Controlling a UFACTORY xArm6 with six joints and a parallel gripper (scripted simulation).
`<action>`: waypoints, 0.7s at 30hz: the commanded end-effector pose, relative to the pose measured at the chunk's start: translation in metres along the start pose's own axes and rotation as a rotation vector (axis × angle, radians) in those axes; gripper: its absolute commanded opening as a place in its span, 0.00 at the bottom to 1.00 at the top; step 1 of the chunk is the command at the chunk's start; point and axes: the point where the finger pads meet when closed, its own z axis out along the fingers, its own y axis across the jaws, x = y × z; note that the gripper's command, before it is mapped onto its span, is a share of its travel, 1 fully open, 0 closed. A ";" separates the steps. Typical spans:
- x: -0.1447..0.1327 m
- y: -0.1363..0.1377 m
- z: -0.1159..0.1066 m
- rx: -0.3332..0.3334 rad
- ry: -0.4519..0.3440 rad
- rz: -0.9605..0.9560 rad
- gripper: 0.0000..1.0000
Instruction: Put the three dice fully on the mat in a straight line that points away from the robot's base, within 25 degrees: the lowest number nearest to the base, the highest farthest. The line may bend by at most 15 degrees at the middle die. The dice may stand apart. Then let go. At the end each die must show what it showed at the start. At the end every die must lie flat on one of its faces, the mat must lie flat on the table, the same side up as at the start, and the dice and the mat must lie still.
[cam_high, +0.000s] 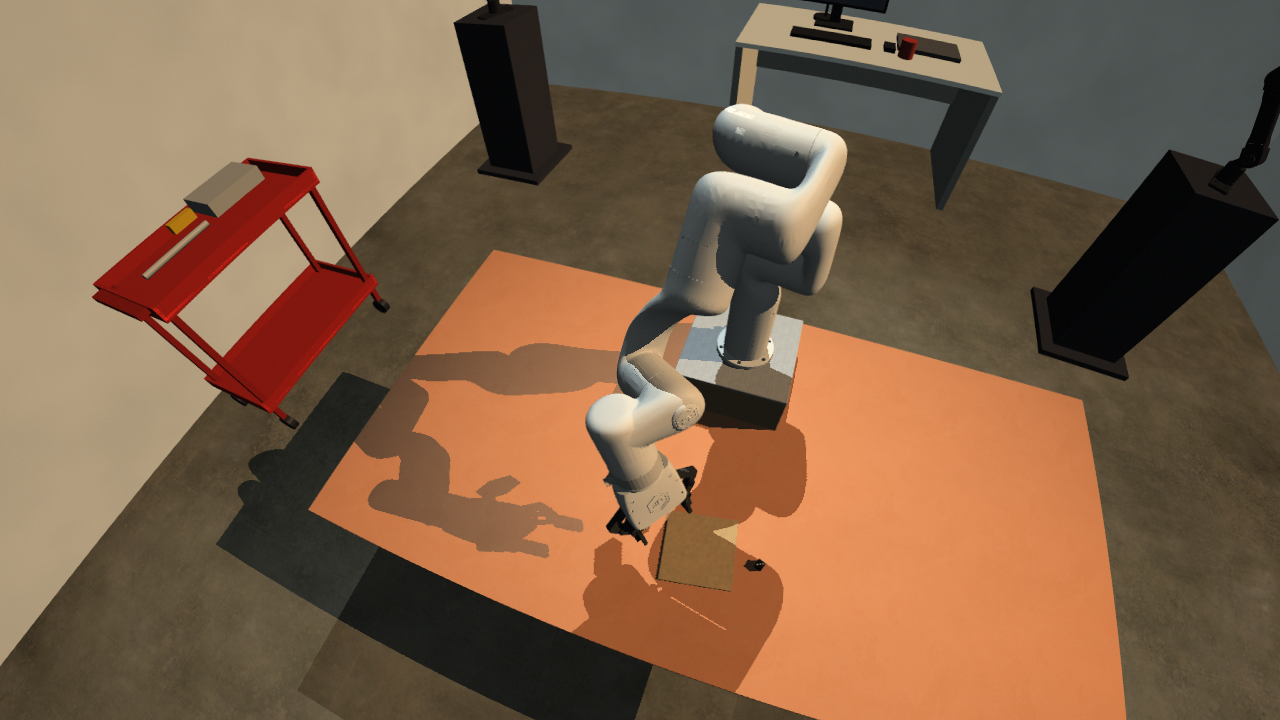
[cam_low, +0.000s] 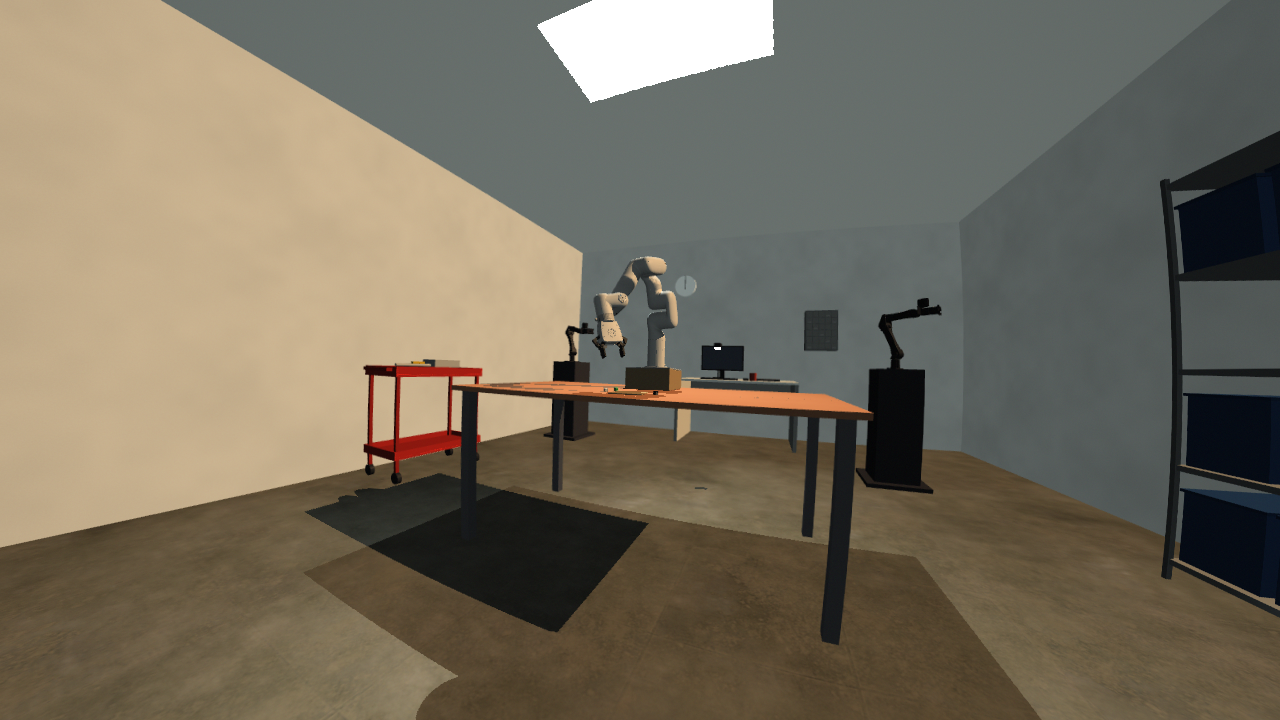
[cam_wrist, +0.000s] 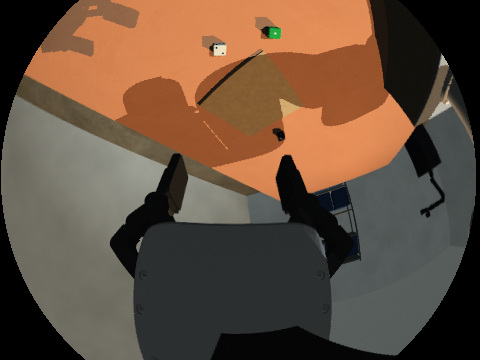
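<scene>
A: From the top view, where is the arm?

B: The white xArm (cam_high: 760, 223) stands on a grey pedestal (cam_high: 780, 380) on the orange desk (cam_high: 939, 501), folded forward and down. Its claw (cam_high: 651, 522) hangs above the desk at the far-left corner of the brown mat (cam_high: 698, 559), fingers spread wide with nothing between them.

A: And the dice?

B: Only one shows here: a black die (cam_high: 754, 565) on the desk just right of the mat, off it. The arm's shadow covers the mat and that die. A red cart (cam_high: 295, 228) stands by the left wall.

A: What does the exterior view add?

B: The claw (cam_low: 611, 347) hangs well above the desk (cam_low: 760, 404), apart from everything on it. The dice are too small there to tell apart. A shelf rack (cam_low: 1174, 376) with dark blue bins stands at the right.

A: The wrist view?

B: Both dark fingers stand wide apart, empty, and between them shows desk edge and room. Beyond them lies the mat (cam_wrist: 243, 96), flat on the desk. The black die (cam_wrist: 278, 134) sits on the desk just off the mat's near corner. A white die (cam_wrist: 218, 48) and a green die (cam_wrist: 274, 32) sit farther off past the mat, both on bare desk, apart from each other and from the mat. I cannot read their pips.
</scene>
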 end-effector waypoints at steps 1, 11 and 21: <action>0.016 -0.007 -0.005 0.009 0.082 -0.153 1.00; 0.045 -0.018 -0.014 0.009 0.212 -0.403 1.00; 0.070 -0.030 -0.023 -0.006 0.331 -0.625 1.00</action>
